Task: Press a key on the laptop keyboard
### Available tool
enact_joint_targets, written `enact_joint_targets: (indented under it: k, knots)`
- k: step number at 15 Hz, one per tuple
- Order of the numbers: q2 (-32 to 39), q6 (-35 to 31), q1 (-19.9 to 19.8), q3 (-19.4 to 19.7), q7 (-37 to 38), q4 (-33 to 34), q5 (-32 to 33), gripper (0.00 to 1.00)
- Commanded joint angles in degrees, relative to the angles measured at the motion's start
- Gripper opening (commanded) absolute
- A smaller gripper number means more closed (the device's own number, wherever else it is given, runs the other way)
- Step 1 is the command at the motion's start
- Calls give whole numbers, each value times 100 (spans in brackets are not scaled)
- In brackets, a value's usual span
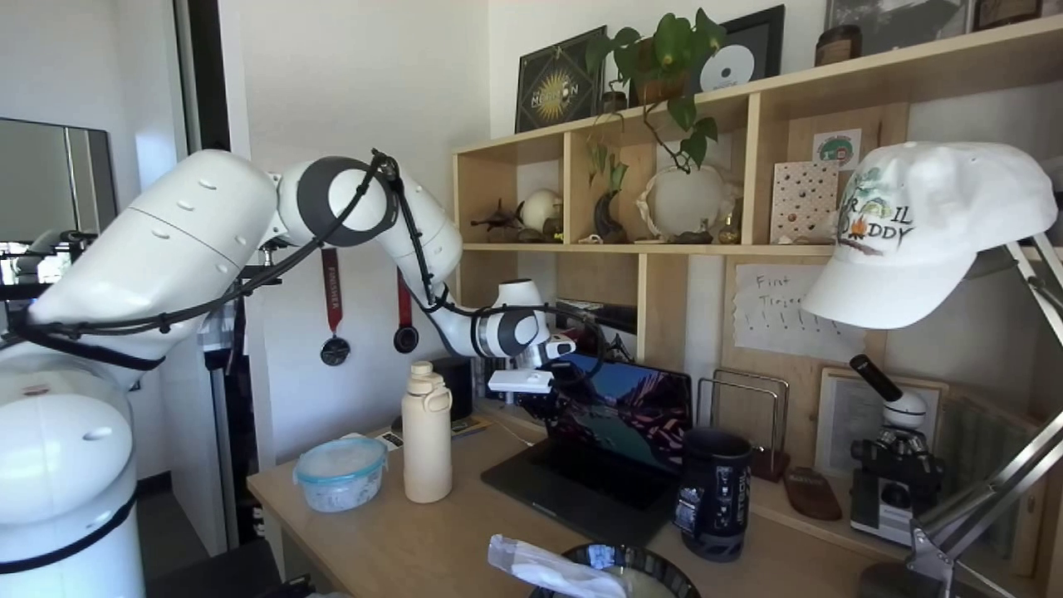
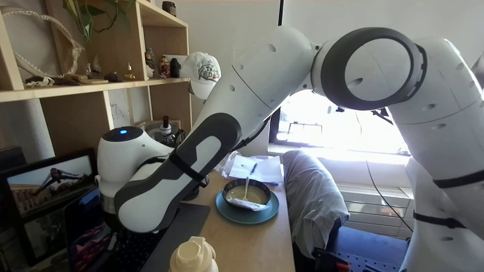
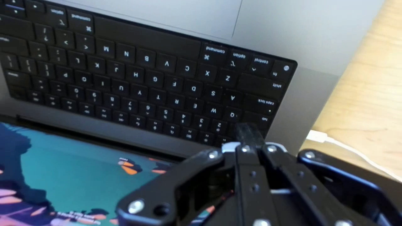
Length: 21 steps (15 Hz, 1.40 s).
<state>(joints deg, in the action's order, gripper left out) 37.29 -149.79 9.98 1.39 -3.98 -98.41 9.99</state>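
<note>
The laptop keyboard (image 3: 135, 73) is a black key deck. It fills the upper left of the wrist view and appears upside down there. It also shows in both exterior views (image 1: 610, 472) (image 2: 138, 247), partly hidden by the arm in one of them. My gripper (image 3: 250, 131) is shut, its fingertips together with nothing between them. In the wrist view the tips overlap the keyboard's corner near the tab, Q and 2 keys. I cannot tell whether they touch a key. In an exterior view the dark gripper (image 1: 541, 405) is beside the laptop screen (image 1: 635, 407).
A cream bottle (image 1: 427, 444) and a lidded container (image 1: 341, 473) stand on the desk on one side of the laptop. A dark mug (image 1: 714, 494) stands on its other side. A bowl (image 2: 246, 192) sits on a blue plate (image 2: 245, 219). A white cable (image 3: 355, 150) plugs into the laptop.
</note>
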Motion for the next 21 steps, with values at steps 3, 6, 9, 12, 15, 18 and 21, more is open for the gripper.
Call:
enact_joint_targets:
  k: [3,6,9,12,15,18,21]
  knots:
    - [-503,254,53,118,470,-485,135,0]
    - [-677,243,59,181,771,-888,125,0]
    - [-831,161,53,242,1052,-1320,117,0]
    - [-971,152,39,269,1234,-1658,109,0]
    - [-1049,143,44,293,1390,-1867,115,0]
    - [-1044,153,77,341,1498,-1946,197,0]
    - [-964,23,25,321,1524,-1995,175,0]
